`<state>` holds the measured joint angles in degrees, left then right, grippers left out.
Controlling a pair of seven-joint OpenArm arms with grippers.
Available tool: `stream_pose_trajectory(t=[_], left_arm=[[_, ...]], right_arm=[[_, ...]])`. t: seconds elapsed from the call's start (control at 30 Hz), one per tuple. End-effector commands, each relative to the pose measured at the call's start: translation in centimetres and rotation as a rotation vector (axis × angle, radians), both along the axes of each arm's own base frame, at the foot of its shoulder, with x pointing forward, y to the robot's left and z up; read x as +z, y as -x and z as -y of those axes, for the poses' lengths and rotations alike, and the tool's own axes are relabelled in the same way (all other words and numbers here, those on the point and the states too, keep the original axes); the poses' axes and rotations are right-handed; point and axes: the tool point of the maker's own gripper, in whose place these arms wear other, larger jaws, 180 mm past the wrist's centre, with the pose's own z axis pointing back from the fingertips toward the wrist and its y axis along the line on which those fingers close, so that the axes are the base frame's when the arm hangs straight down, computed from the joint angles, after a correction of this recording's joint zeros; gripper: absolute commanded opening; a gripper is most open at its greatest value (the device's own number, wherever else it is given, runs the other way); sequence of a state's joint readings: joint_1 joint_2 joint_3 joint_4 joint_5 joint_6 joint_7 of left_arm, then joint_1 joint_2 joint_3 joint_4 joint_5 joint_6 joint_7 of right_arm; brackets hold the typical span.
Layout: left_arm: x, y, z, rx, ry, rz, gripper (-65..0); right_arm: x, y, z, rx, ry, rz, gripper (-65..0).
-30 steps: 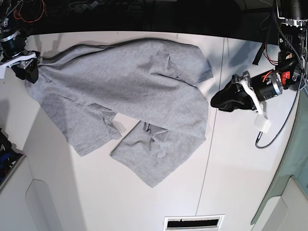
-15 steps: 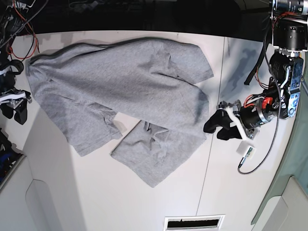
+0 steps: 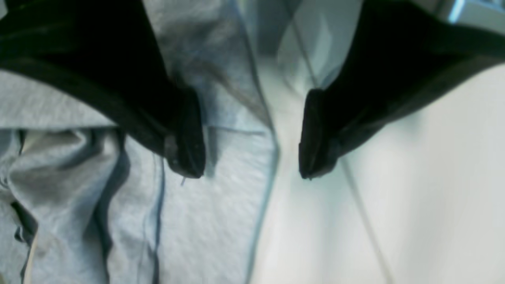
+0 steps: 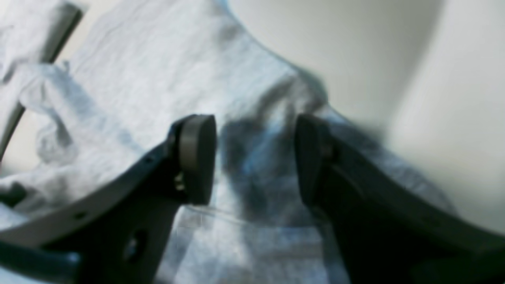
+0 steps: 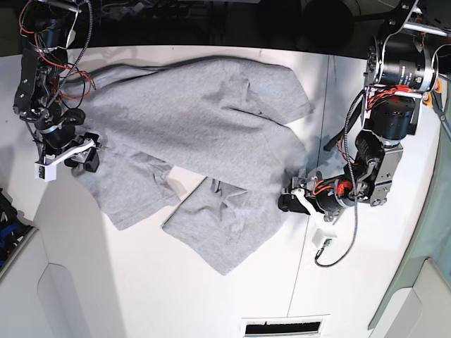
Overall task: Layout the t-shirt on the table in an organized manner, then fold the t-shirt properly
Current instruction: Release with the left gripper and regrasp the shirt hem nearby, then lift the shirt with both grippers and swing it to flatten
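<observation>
Two grippers sit at opposite edges of the t-shirt (image 5: 197, 134), which lies rumpled and partly folded over itself on the table (image 5: 211, 296). Left gripper (image 3: 252, 138): jaws wide, straddling the shirt's edge, nothing held. Right gripper (image 4: 254, 157): jaws apart above grey fabric, nothing pinched

T-shirt (image 5: 204, 120) – light heather grey, plain; table (image 5: 141, 282) – white, thin dark seam; end effector fingers (image 3: 185, 134) black.

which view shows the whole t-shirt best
The base view: the whole t-shirt shows there, rumpled on the table. The left wrist view shows only its edge and some folds, the right wrist view only a wide stretch with an edge and folds.
</observation>
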<state>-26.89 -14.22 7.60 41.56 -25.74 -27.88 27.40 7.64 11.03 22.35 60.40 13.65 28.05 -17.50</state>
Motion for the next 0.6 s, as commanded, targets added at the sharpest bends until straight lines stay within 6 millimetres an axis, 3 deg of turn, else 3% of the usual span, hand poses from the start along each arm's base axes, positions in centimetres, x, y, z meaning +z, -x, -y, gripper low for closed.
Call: stream_pose_trajectory(t=[0.0, 0.03, 0.1, 0.2, 0.23, 0.27, 0.4, 0.57], left_arm=[[1.5, -1.6, 0.3, -0.008, -0.004, 0.042, -25.0], [1.1, -1.4, 0.7, -0.014, -0.006, 0.036, -28.1], [0.8, -1.1, 1.3, -0.022, -0.003, 0.028, -42.1], [0.7, -1.0, 1.4, -0.024, -0.005, 0.025, -65.0], [0.6, -1.0, 1.3, -0.027, -0.012, 0.024, -65.0], [0.6, -1.0, 1.2, -0.031, -0.024, 0.025, -65.0], [1.2, -1.8, -1.2, 0.009, -0.064, 0.031, -65.0], [4.3, -3.1, -5.7, 0.073, -0.090, 0.067, -65.0]], right_arm=[[0.8, -0.7, 0.2, 0.011, 0.009, 0.019, -33.6], [0.8, -0.8, 0.0, 0.017, 0.009, 0.019, -33.6], [0.7, -0.8, -0.2, 0.022, 0.007, 0.018, -37.9], [0.6, -0.7, -0.3, 0.022, 0.005, 0.017, -57.0], [0.7, -0.8, -0.3, 0.022, 0.005, 0.018, -63.4], [0.7, -0.8, -0.3, 0.022, 0.006, 0.018, -65.0], [1.1, -1.1, 0.7, 0.031, 0.044, 0.021, -65.0], [2.4, -1.4, 4.2, 0.016, 0.116, 0.046, -65.0]])
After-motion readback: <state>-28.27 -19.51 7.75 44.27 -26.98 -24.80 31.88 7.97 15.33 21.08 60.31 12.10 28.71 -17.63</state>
